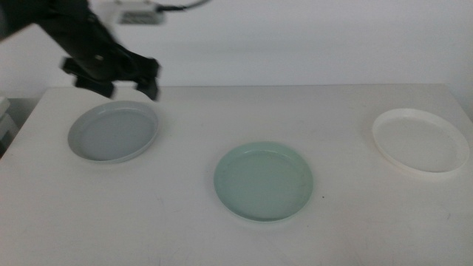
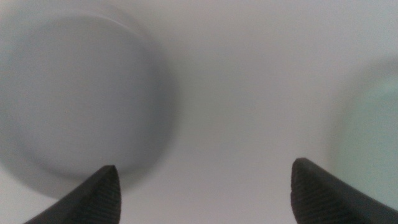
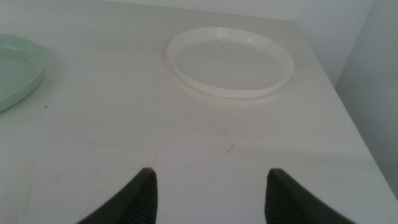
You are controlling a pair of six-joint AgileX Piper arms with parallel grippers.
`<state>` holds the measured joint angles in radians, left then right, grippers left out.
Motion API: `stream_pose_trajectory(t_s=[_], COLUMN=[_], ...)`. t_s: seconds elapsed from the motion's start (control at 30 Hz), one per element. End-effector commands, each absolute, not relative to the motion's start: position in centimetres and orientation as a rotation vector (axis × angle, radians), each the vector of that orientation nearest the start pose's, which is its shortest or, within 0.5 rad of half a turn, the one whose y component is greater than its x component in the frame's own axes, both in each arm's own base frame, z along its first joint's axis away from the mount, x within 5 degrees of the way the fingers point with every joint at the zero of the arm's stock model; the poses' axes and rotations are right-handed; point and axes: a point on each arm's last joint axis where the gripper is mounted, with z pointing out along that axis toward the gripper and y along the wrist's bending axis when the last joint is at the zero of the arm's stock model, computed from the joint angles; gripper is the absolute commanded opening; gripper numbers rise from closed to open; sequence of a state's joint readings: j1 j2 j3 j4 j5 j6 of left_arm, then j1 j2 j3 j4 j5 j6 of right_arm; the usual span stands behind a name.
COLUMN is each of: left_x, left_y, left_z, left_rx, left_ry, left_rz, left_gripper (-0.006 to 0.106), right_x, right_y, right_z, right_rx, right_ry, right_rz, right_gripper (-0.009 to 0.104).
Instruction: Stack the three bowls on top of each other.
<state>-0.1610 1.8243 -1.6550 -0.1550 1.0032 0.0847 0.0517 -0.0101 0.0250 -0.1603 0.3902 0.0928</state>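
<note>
Middle view: left gripper (image 1: 131, 90) hangs over the far rim of the grey-blue bowl (image 1: 113, 132), back-left of the white worktop (image 1: 177, 229), jaws spread, holding nothing. Mint green bowl (image 1: 264, 181) sits at centre, white bowl (image 1: 420, 140) far right; all three well apart, none stacked.

Left wrist view: blurry; jaws wide, grey-blue bowl to one side, mint green edge at the other.

Right wrist view: right gripper (image 3: 210, 194) raised over bare worktop, jaws spread, empty; white bowl ahead.
</note>
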Motion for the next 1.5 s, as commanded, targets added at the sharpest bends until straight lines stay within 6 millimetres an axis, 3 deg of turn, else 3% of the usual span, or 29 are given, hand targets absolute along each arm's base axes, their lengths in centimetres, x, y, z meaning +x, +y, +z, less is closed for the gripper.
stream_pose_trajectory(t_s=[0.0,0.2,0.4,0.63,0.87,0.93,1.03,1.2,1.33,1.47], left_x=[39.5,41.7,44.3,47.1,48.0,48.1,48.2,48.1,47.7,46.8], left_y=[-5.4,-0.1,4.0,5.5,5.6,5.6,5.6,5.6,5.7,5.6], left_z=[34.6,33.2,29.5,23.8,19.6,19.0,18.3,18.4,19.6,22.8], left_rx=[0.172,-0.002,-0.153,-0.207,-0.215,-0.217,-0.221,-0.222,-0.213,-0.214], left_ry=[2.466,2.410,2.379,2.383,2.460,2.474,2.491,2.499,2.491,2.468], left_rz=[-0.172,-0.106,-0.090,-0.073,-0.075,-0.076,-0.078,-0.084,-0.074,-0.092], left_gripper=[0.105,0.105,0.105,0.105,0.102,0.094,0.067,0.004,0.000,0.000], right_x=[5.3,5.3,5.3,5.3,5.3,5.3,5.3,5.3,5.3,5.3], right_y=[-0.3,-0.3,-0.3,-0.3,-0.3,-0.3,-0.3,-0.3,-0.3,-0.3], right_z=[17.9,17.9,17.9,17.9,17.9,17.9,17.9,17.9,17.9,17.9], right_rx=[-0.076,-0.076,-0.076,-0.076,-0.076,-0.076,-0.076,-0.076,-0.076,-0.076], right_ry=[1.782,1.782,1.782,1.782,1.782,1.782,1.782,1.782,1.782,1.782], right_rz=[-0.079,-0.079,-0.079,-0.079,-0.079,-0.079,-0.079,-0.079,-0.079,-0.079], right_gripper=[0.045,0.045,0.045,0.045,0.045,0.045,0.045,0.045,0.045,0.045])
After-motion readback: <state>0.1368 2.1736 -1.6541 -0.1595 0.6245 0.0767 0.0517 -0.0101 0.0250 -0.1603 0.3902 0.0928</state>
